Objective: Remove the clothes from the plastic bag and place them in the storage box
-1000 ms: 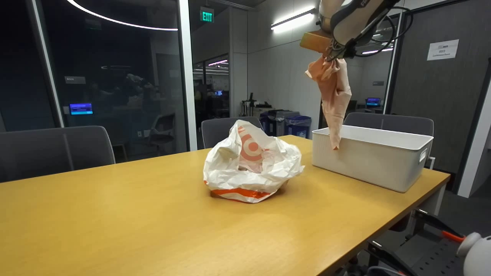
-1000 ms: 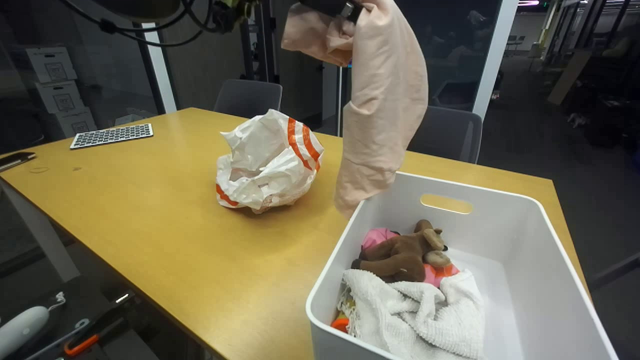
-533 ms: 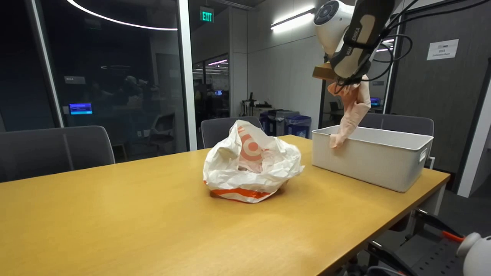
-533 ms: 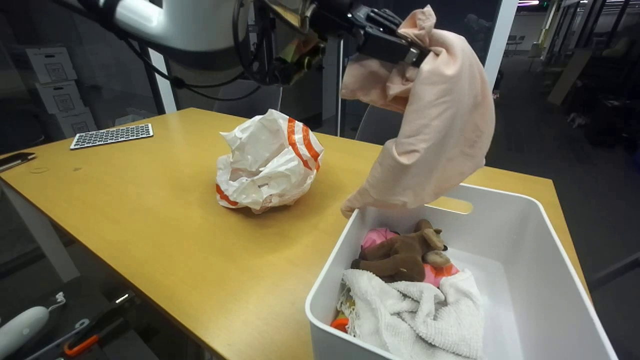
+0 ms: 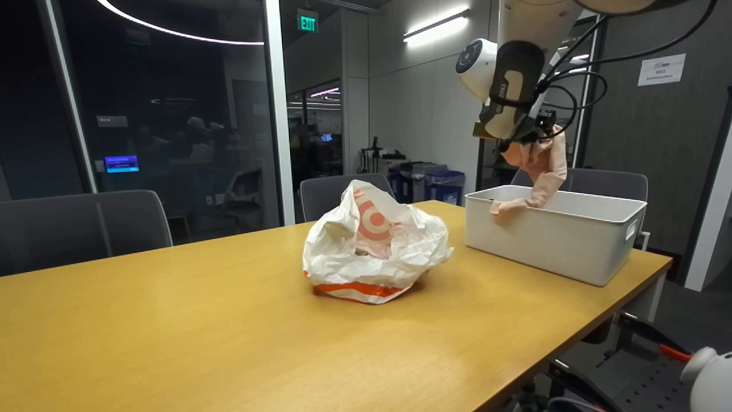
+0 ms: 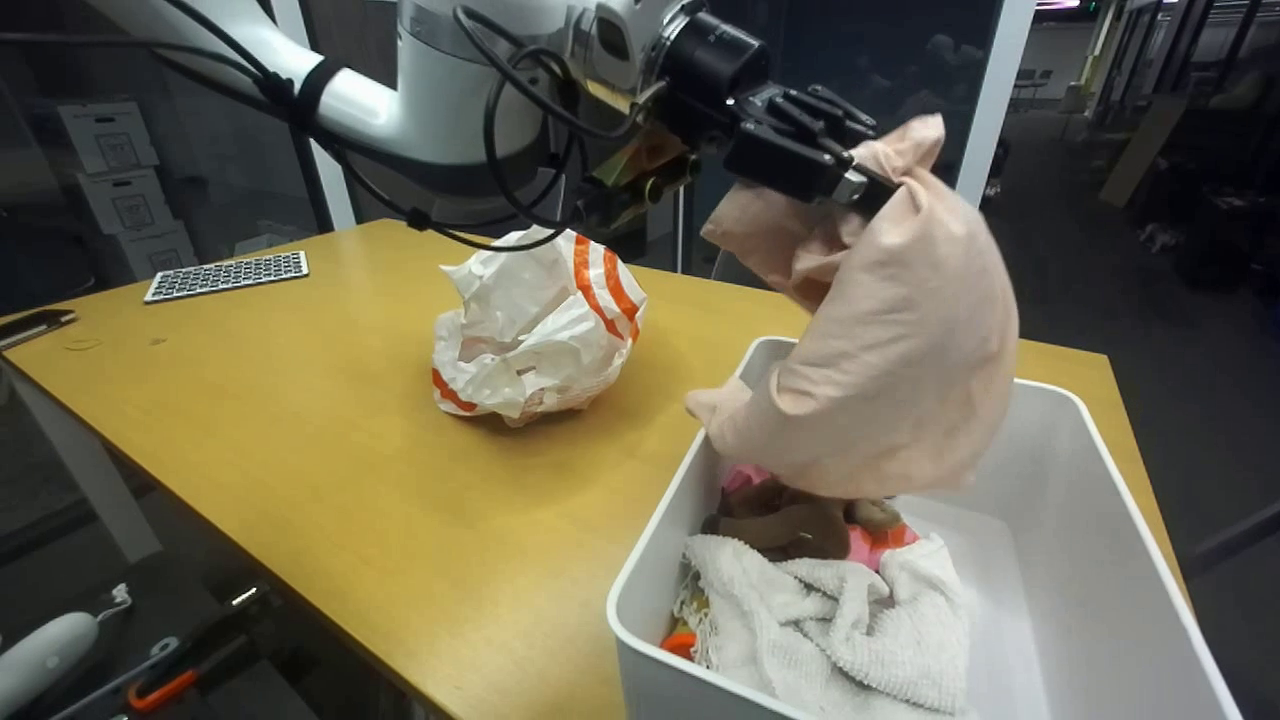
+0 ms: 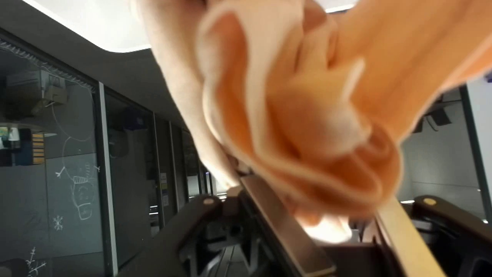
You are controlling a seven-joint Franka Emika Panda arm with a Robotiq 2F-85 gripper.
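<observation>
My gripper (image 6: 868, 185) is opening around a peach-coloured garment (image 6: 900, 340), still bunched above the white storage box (image 6: 1075, 540). The garment (image 5: 550, 171) drapes down into the box's opening, and its lower end lies over the rim of the box (image 5: 543, 240). In the wrist view the garment (image 7: 300, 96) fills the space between the fingers (image 7: 317, 192). The white plastic bag with orange-red marks (image 5: 374, 252) stands crumpled on the table with its mouth open. It also shows in an exterior view (image 6: 530, 330). What is deep inside it is hidden.
In the box lie a white towel (image 6: 830, 630), a brown plush animal (image 6: 795, 525), partly hidden by the garment, and pink and orange items (image 6: 880, 545). A keyboard (image 6: 228, 275) lies at the table's far end. Chairs (image 5: 346, 194) stand around the table (image 5: 229, 320).
My gripper has moved over the box and lowered with the garment. The garment's lower end, hanging beside the rim before, now folds over it. The bag has not moved.
</observation>
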